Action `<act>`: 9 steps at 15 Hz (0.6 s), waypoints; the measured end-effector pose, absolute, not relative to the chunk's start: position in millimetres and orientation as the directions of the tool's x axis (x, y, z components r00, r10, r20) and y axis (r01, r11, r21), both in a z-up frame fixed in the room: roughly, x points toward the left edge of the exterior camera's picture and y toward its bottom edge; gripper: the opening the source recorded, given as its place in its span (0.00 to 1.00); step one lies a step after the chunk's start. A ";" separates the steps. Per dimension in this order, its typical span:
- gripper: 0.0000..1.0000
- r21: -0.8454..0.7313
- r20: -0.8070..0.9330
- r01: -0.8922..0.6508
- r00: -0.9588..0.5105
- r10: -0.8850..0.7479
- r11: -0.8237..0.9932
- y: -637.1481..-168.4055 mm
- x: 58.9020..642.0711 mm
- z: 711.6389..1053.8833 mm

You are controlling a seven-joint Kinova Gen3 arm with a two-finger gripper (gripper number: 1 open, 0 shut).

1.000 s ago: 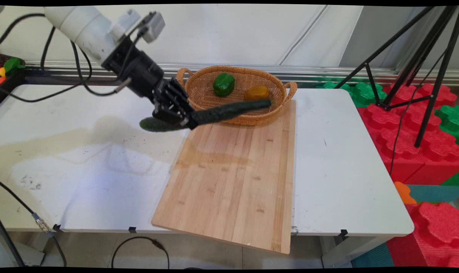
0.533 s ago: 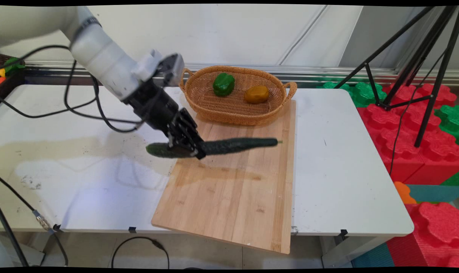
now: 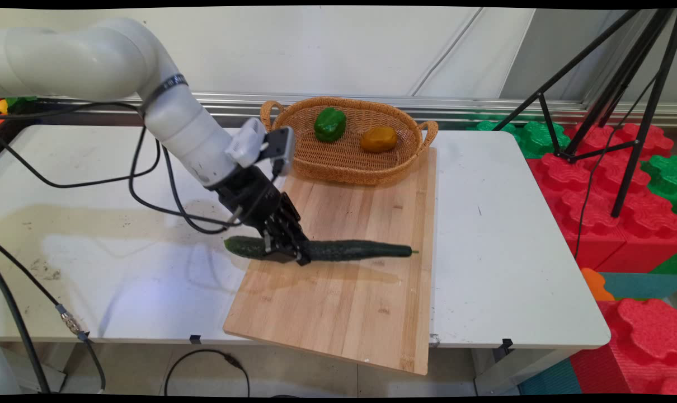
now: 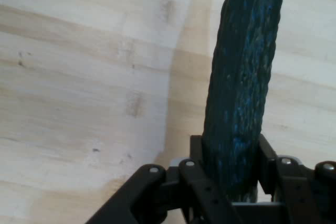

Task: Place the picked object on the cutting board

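Observation:
A long dark green cucumber point(image 3: 349, 249) is held level just above the wooden cutting board point(image 3: 344, 302), its left end jutting past the board's left edge. My gripper point(image 3: 284, 253) is shut on the cucumber near that left end. In the hand view the cucumber point(image 4: 242, 77) runs up from between the black fingers point(image 4: 195, 153), with the board's wood point(image 4: 79, 87) close below and a shadow beside it.
A wicker basket point(image 3: 347, 162) stands at the board's far end, holding a green pepper point(image 3: 330, 123) and an orange-yellow pepper point(image 3: 378, 139). A black tripod point(image 3: 612, 106) and red and green foam blocks point(image 3: 612, 207) are off the table's right side. Black cables point(image 3: 148, 184) hang from the arm.
The gripper has carried the cucumber down and toward the near side, from in front of the basket to low over the board's middle. The basket and peppers have not moved.

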State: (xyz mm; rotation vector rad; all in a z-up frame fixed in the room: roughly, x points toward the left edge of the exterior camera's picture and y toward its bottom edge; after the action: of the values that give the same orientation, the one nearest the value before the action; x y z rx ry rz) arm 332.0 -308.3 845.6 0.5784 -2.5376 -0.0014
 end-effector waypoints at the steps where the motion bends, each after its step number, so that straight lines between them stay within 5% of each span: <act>1: 0.00 0.115 0.494 -0.403 -0.770 -0.404 0.908 -308.5 328.4 840.3; 9: 0.00 0.104 0.456 -0.421 -0.785 -0.419 0.901 -314.4 304.2 806.5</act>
State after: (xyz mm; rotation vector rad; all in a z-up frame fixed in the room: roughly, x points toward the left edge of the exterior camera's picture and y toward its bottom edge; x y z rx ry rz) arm 304.2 -314.4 806.5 0.6080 -2.5846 0.0049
